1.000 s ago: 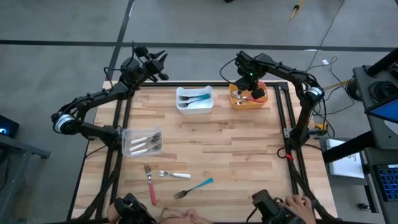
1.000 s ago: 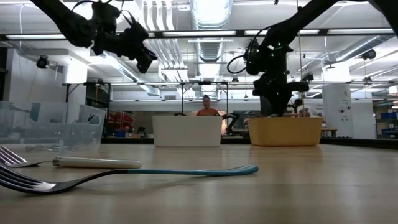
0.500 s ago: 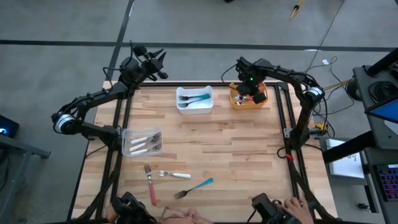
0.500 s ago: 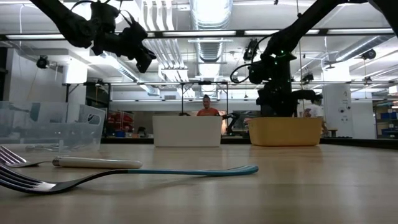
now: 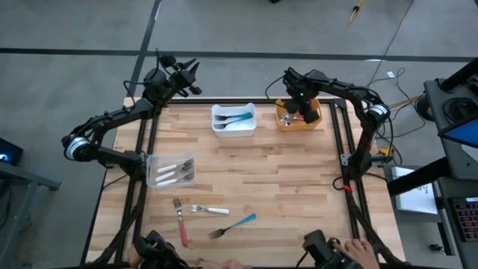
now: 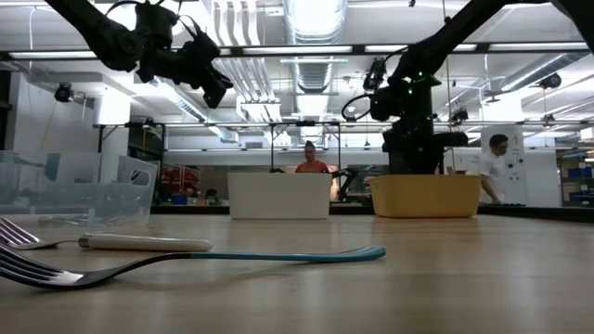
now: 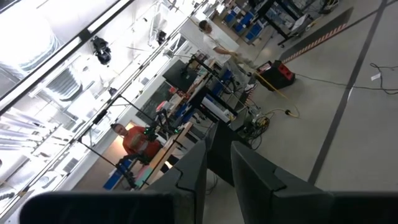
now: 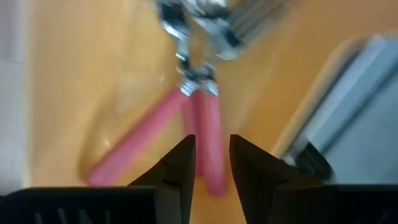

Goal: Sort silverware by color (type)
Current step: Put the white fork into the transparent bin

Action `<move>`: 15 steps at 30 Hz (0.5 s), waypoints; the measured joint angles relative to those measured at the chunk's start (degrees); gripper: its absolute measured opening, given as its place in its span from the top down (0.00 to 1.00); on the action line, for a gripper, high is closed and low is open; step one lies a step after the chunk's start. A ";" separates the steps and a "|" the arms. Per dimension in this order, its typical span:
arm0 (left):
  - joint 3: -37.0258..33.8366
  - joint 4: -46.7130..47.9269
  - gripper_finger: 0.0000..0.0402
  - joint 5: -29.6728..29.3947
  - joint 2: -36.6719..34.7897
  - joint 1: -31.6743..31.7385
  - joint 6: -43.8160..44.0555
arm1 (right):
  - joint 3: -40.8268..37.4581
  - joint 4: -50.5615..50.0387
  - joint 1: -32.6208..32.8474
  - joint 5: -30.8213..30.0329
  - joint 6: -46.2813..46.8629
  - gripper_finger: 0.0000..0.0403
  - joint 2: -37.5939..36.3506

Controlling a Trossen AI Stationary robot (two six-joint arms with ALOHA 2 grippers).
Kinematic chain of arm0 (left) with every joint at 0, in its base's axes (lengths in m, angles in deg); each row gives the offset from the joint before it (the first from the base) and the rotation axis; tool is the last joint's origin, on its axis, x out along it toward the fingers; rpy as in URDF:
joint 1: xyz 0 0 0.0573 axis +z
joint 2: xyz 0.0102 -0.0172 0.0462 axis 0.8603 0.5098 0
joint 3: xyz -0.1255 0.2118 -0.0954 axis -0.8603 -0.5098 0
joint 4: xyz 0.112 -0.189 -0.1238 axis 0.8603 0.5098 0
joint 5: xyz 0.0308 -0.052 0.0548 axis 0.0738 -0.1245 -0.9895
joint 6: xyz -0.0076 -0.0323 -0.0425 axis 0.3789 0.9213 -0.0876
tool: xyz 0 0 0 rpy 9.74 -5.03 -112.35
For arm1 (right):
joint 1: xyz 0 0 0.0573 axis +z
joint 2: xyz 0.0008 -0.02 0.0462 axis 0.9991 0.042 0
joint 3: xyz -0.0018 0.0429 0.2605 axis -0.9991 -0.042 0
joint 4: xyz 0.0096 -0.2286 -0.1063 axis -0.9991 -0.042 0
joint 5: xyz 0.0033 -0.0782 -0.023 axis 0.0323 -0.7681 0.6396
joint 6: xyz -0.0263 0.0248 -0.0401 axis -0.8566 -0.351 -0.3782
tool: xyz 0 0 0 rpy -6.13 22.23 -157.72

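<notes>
Pink-handled silverware lies in the orange bin; the right gripper hovers just above it, fingers narrowly parted, holding nothing. Left of that bin, the white bin holds teal pieces. Farther left, the clear bin holds white ones. The left gripper waits high, narrowly parted, empty.

Pink-handled silverware in an orange bin — teal fork, red fork on pale wood.

Wooden table, three bins, loose silverware
</notes>
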 joint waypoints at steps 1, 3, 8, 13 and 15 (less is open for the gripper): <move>0.00 0.02 0.86 0.00 0.00 0.00 0.19 | 0.70 -0.01 0.02 -1.41 1.10 0.78 -0.09; 0.00 0.01 0.86 0.00 0.00 -0.02 0.75 | 2.39 0.07 0.01 -4.26 4.00 0.80 -0.29; 0.00 0.02 0.86 0.00 -0.02 -0.02 3.14 | 6.94 1.17 -0.04 -10.33 21.82 0.86 -0.80; 0.00 0.02 0.86 0.02 -0.02 -0.20 5.36 | 11.15 0.49 -0.04 -20.40 50.95 0.91 -1.05; 0.00 -0.04 0.86 0.04 -0.02 -0.26 7.10 | 12.13 -1.93 -0.15 -21.99 57.26 0.93 -1.52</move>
